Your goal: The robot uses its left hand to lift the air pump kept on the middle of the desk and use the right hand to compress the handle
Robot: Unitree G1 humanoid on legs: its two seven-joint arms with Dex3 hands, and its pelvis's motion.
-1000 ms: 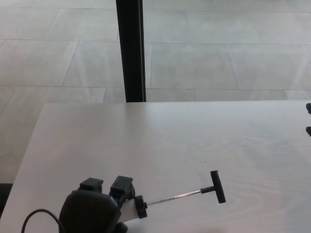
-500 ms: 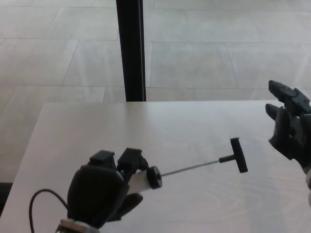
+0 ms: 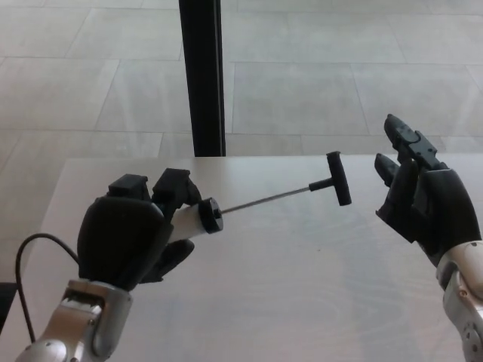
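- Now the left hand [image 3: 124, 237] is clenched around the white barrel of the air pump [image 3: 198, 219], holding it in the air above the pale counter [image 3: 302, 286].
- The pump lies nearly level, tilted slightly up toward the right, its black end cap just clear of the left hand's fingers [image 3: 175, 190].
- A thin metal rod [image 3: 266, 198] is drawn well out of the barrel and ends in a black T-shaped handle [image 3: 338, 179].
- The right hand [image 3: 421, 202] hovers just right of the handle, not touching it, fingers spread apart and gripping nothing.
- A black cable [image 3: 30, 256] loops beside the left wrist.
- Beyond the counter's far edge stands a black post [image 3: 202, 75] on a grey tiled floor [image 3: 317, 83].
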